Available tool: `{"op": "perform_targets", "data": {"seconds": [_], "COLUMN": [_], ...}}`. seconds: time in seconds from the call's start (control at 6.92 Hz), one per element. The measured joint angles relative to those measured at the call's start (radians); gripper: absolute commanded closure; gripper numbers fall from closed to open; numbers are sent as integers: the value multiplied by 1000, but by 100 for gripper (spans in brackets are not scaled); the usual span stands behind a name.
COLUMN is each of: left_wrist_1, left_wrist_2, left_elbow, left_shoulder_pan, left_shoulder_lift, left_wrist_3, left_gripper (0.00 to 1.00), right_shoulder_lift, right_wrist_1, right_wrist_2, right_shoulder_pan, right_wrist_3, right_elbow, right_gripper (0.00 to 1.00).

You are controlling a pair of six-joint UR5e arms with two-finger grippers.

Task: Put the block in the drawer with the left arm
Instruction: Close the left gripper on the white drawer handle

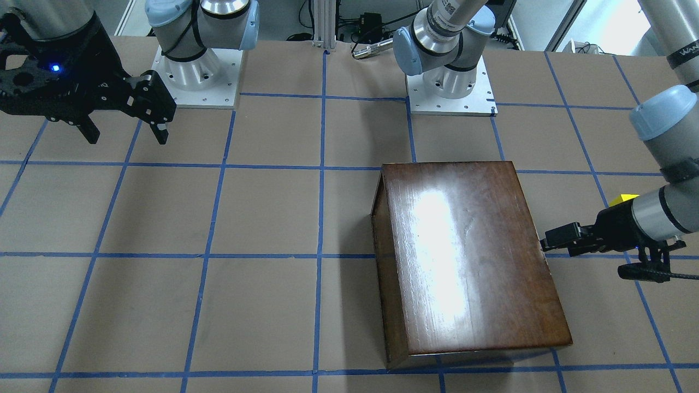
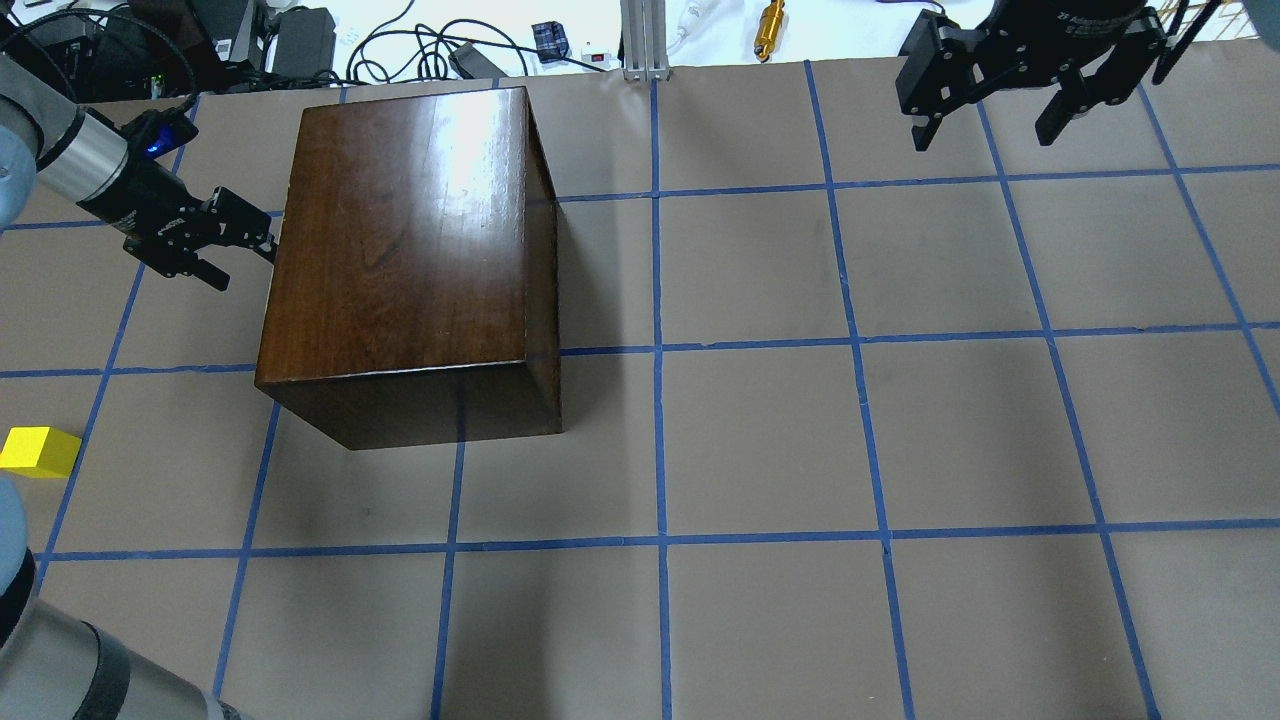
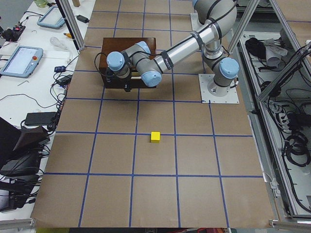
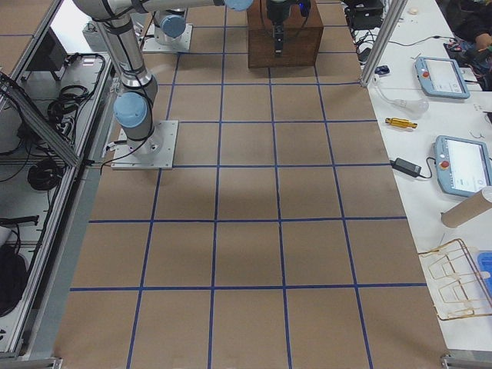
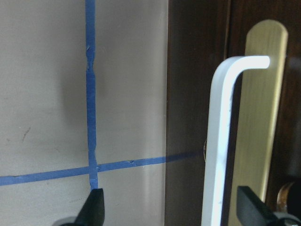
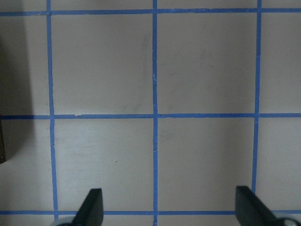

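Observation:
The yellow block (image 2: 38,450) lies on the table left of the dark-brown box (image 2: 400,230), apart from it; it also shows in the front view (image 1: 623,200) and the left side view (image 3: 155,137). My left gripper (image 2: 240,258) is low at the box's left side, open. In the left wrist view (image 5: 171,209) the drawer's dark front panel (image 5: 188,94) fills the right half, and its white handle (image 5: 221,141) on a brass plate (image 5: 256,117) stands between the open fingers. The drawer is shut; its pale tray is hidden. My right gripper (image 2: 985,130) hangs open and empty, high at the far right.
The box (image 1: 464,256) stands on brown paper with a blue tape grid. The two arm bases (image 1: 199,71) (image 1: 450,82) are at the robot's edge. Cables and a gold tool (image 2: 771,17) lie beyond the far edge. Tablets (image 4: 461,165) sit on a side bench.

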Motion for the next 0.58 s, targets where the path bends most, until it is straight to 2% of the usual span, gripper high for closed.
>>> {"op": "perform_targets", "data": {"seconds": [0.58], "left_wrist_1": [1], "left_wrist_2": [-2], "left_elbow": [-1], "left_shoulder_pan": [0], "left_shoulder_lift": [-14], "left_wrist_3": [0], "left_gripper": [0], "right_shoulder_lift": [1], "right_wrist_1": [0], "right_wrist_2": [-1], "right_shoulder_pan": [0], "right_wrist_3": [0], "right_elbow": [0], "right_gripper": [0]}}
